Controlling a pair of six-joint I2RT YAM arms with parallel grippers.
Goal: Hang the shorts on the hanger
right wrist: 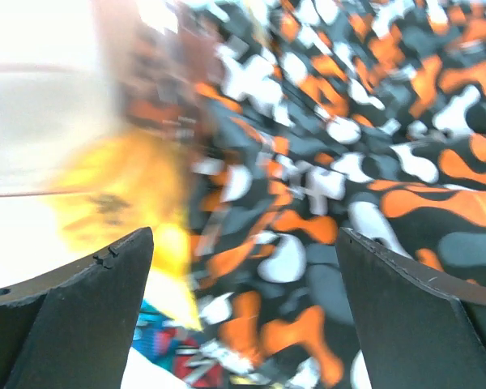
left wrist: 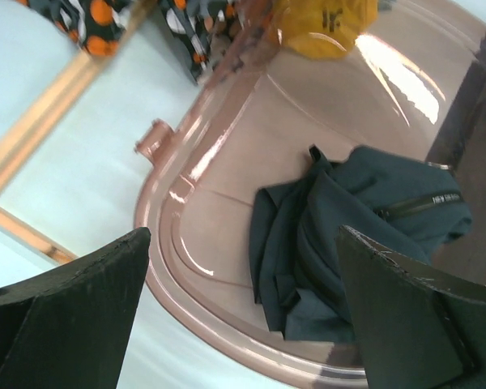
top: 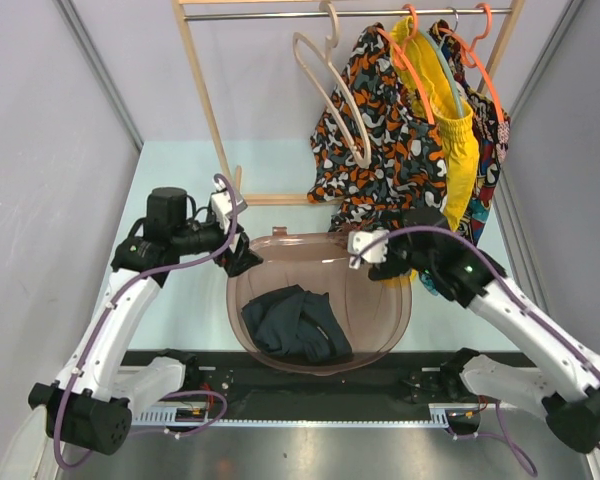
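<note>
The camouflage shorts [top: 380, 140] in orange, black, white and grey hang on the thin orange hanger [top: 412, 62], whose hook is on the rack rail. My right gripper [top: 363, 250] is open and empty, just below the shorts' lower edge; the print [right wrist: 324, 203] fills the right wrist view, behind the jaws. My left gripper [top: 242, 262] is open and empty at the left rim of the basin [top: 242, 300], with the dark garment [left wrist: 348, 235] showing between its fingers [left wrist: 73, 316].
A wooden rack [top: 205, 110] stands at the back with a beige hanger [top: 330, 90], yellow shorts [top: 450, 130] and a red-blue patterned garment [top: 492, 150]. The translucent pink basin holds a dark navy garment [top: 295, 325].
</note>
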